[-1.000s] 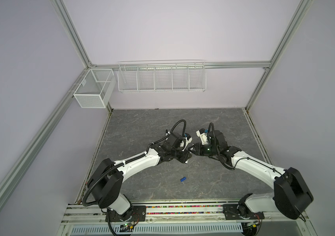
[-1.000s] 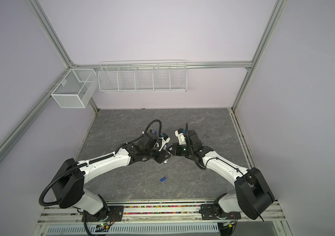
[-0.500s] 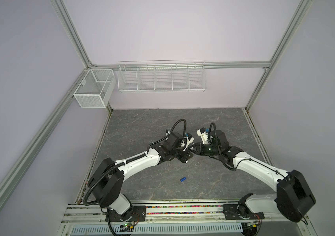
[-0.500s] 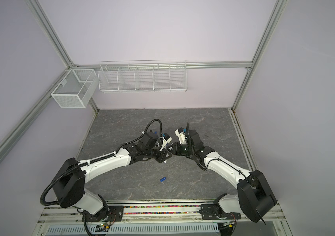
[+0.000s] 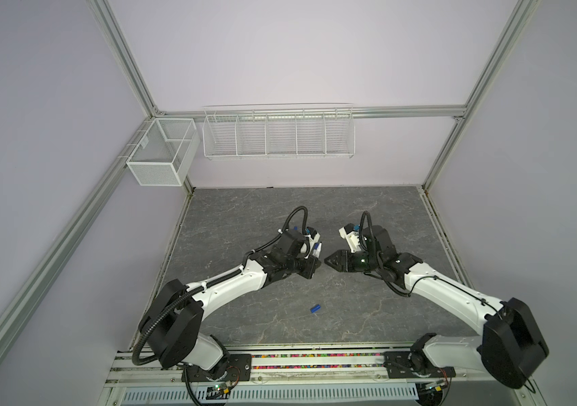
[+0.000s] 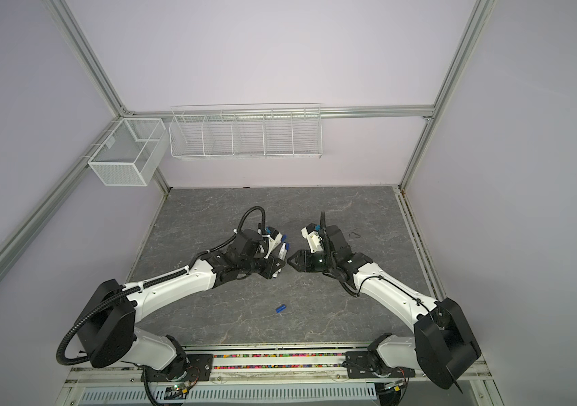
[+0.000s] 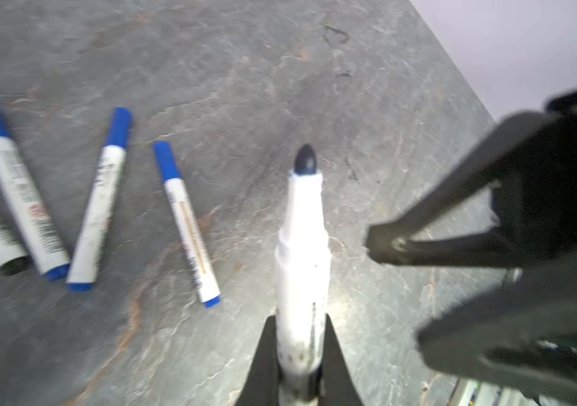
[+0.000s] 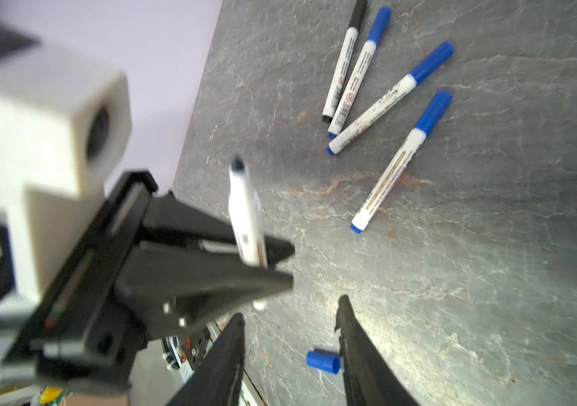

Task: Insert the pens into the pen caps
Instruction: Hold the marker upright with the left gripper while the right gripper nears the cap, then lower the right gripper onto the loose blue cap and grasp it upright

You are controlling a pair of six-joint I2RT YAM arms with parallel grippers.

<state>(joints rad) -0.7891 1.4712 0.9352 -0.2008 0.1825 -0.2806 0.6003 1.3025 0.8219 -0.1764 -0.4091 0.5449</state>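
Handoff done: right gripper [image 8: 290, 309] let go, jaws apart and empty, and left gripper [image 7: 299, 318] had clamped the bare pen [image 7: 303, 246]. Blue cap [image 8: 323, 362] sat on the table [image 8: 491, 281] below them, next grab I reckon.

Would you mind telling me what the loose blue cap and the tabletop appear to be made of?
Loose blue cap: probably moulded plastic, smooth, evenly blue, slight sheen. Tabletop: slate or a stone-print mat, matt grey with pale veins and rusty streaks; unclear which.
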